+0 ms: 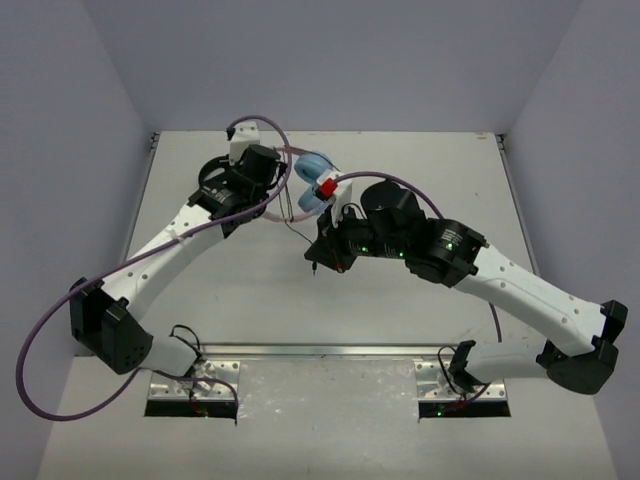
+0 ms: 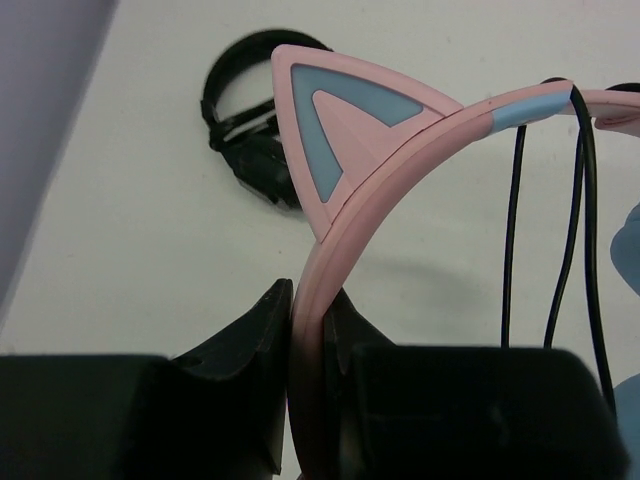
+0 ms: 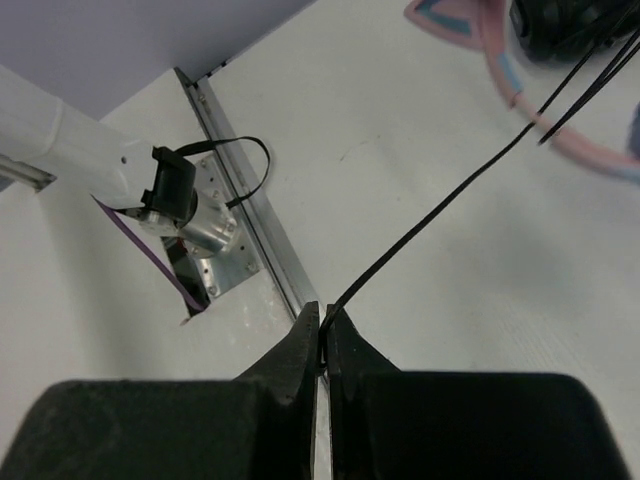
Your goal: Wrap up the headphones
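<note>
The left gripper [image 2: 305, 305] is pinching the pink headband of the headphones [image 1: 313, 172], its two fingers pressed against either side of the band just below one cat ear [image 2: 340, 130]. In the overhead view the headphones are sitting at the far middle of the table [image 1: 420, 330], roughly at 12 o'clock from the arm bases, with a light blue earcup showing between the two wrists.

The right gripper [image 3: 322, 322] is squeezing the thin black cable [image 3: 440, 215] between its closed fingertips (the strand is leaving the tips and running taut toward 1 o'clock in the right wrist view, up to the headband). Seen from above, this gripper is sitting at about 6 o'clock from the headphones, so the free length of cable is lying along a 12-to-6 line, roughly crossing the band.

In the left wrist view, several cable strands are hanging down from the band toward 6 o'clock, to the right of the ear; these seem to be turns already laid over it, so the winding is likely partway done. How much cable is left beyond the right fingertips cannot be told.

The coming move is probably turning on that crossing: the left arm is steadying the band, while the right arm, being the only one on the cable, is likely the one to carry it around the band for another turn. All-black headphones [image 2: 250, 130] are lying on the table at 11 o'clock from the left gripper, apart from the work.
</note>
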### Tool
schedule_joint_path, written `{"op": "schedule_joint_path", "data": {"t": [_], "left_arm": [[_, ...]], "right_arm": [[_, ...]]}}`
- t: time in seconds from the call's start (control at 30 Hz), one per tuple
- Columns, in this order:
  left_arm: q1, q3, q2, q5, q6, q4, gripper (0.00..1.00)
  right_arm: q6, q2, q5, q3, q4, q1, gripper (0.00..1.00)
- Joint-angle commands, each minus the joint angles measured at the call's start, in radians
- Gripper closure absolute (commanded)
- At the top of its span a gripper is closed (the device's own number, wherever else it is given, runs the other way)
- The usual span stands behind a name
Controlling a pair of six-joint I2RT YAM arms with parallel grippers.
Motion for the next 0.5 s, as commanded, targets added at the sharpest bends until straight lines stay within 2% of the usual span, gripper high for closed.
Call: {"op": "schedule_joint_path", "data": {"t": [0.0, 0.03, 0.2, 0.33, 0.47], "left_arm": [[-0.009, -0.148, -0.125, 0.212, 0.142, 0.323, 1.00], [-0.015, -0.241, -0.177, 0.333, 0.176, 0.369, 1.00], [-0.099, -0.446, -0.316, 0.580, 0.263, 0.489, 1.00], [-0.179, -0.548, -0.403, 0.787, 0.308, 0.460, 1.00], [-0.237, -0.572, -0.437, 0.861, 0.311, 0.369, 1.00]], "right_arm": [[-0.163, 0.011, 0.030, 0.139, -0.101, 0.002, 0.99], [-0.209, 0.017, 0.050, 0.154, -0.126, -0.006, 0.99], [-0.284, 0.048, 0.009, 0.216, -0.169, -0.101, 0.99], [-0.362, 0.075, 0.036, 0.228, -0.221, -0.147, 0.99], [-0.453, 0.098, 0.117, 0.210, -0.244, -0.147, 0.99]]}}
